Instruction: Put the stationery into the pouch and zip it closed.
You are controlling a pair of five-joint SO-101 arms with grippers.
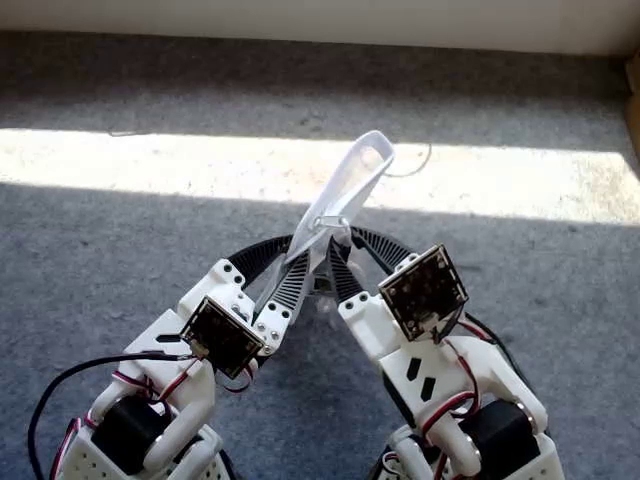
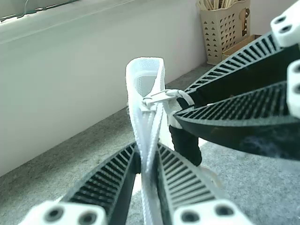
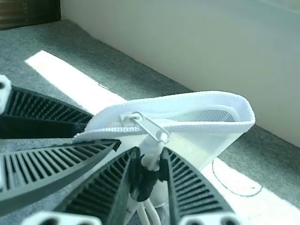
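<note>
The white pouch (image 1: pixel 350 185) is held off the grey carpet (image 1: pixel 120 280) between the two grippers, at the middle of the work area. It is tilted up and away from the arms, and its far end lies over a band of sunlight (image 1: pixel 150 160). The left gripper (image 1: pixel 305 262) is seen in the high view on the left-hand arm; in its own wrist view its ribbed black fingers (image 2: pixel 108 183) are pressed together on the zipped edge of the pouch (image 2: pixel 145 79), with no gap visible. The right gripper (image 1: pixel 345 262) meets it from the other side. In the right wrist view its fingers (image 3: pixel 187 187) are closing on the white loop at the end of the zipper pull (image 3: pixel 147 126) — the metal tab itself lies just outside the fingertips. The slider sits partway along the zip; beyond it the mouth of the pouch (image 3: pixel 201 126) stands open, and a mesh inner face is exposed. A dark object (image 2: pixel 185 140) is noted just below the right gripper (image 2: pixel 180 110) in the left wrist view; what it is cannot be told. Whether any stationery lies inside the pouch cannot be told. A white wall (image 2: pixel 70 70) runs behind the carpet, and a beige patterned holder (image 2: pixel 225 33) with sticks stands against it — well apart from the pouch.
</note>
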